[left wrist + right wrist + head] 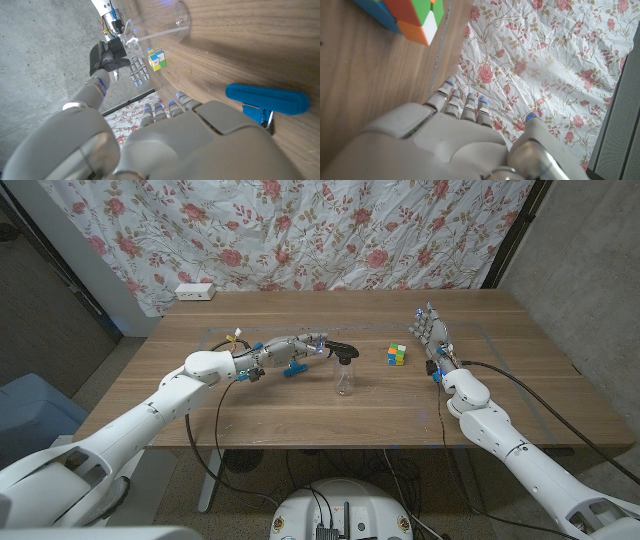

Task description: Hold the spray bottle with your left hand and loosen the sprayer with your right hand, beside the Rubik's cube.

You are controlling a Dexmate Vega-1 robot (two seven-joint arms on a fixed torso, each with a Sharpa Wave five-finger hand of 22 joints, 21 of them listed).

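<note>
The small clear plastic spray bottle with a black sprayer head (345,373) stands upright just off the left robot hand (297,348), whose fingers are spread and hold nothing. Likely light, slippery and tippy, so grasp its body. The right robot hand (432,332) waits empty with fingers apart, the multicoloured Rubik's cube (397,355) just beside it.

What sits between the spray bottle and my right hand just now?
In the head view, the Rubik's cube sits between the spray bottle and the right hand; otherwise bare table.
</note>
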